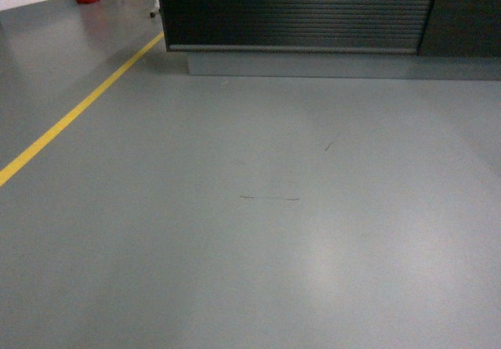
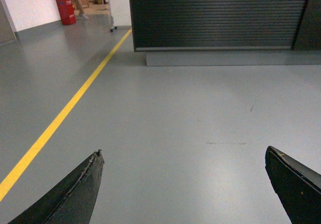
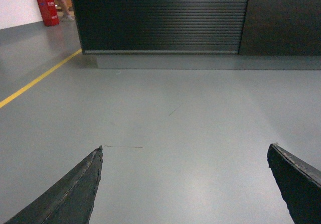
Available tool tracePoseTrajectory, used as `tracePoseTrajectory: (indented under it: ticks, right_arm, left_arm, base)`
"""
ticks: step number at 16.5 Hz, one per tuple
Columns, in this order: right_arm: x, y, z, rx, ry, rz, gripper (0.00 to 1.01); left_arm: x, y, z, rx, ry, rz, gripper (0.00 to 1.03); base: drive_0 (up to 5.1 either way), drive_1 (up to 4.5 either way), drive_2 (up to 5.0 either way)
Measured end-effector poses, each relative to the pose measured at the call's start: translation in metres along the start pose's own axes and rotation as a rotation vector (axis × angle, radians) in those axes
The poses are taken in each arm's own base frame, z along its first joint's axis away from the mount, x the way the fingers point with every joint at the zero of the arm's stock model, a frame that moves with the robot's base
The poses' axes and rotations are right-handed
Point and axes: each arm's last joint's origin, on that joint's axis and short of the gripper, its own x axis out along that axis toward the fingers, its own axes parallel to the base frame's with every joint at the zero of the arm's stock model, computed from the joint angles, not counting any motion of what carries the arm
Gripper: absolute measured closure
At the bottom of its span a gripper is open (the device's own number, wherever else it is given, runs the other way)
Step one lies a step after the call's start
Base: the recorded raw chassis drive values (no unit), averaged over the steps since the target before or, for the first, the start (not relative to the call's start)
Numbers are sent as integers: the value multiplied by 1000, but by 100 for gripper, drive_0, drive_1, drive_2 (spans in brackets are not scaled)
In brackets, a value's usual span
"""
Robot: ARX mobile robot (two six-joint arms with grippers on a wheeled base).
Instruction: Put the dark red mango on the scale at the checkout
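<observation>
smooth satin floor (image 1: 258, 239), ribbed matt checkout (image 1: 297, 8)

Black checkout (image 1: 301, 11), ribbed slatted front on a grey plinth, stands ahead across the floor

A shop-like hall is suggested by the black checkout (image 1: 301, 8) with its ribbed slatted front at the far side, the wide grey floor (image 1: 258, 232) and the yellow line (image 1: 74, 114) painted at the left.
</observation>
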Motion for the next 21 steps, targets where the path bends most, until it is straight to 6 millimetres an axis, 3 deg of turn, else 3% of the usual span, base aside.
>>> tracePoseTrajectory:
  ticks: [21]
  right_arm:
    - [0, 0, 0, 0, 0, 0, 3]
  left_arm:
    - [0, 0, 0, 0, 0, 0, 5]
  base:
    - [0, 0, 0]
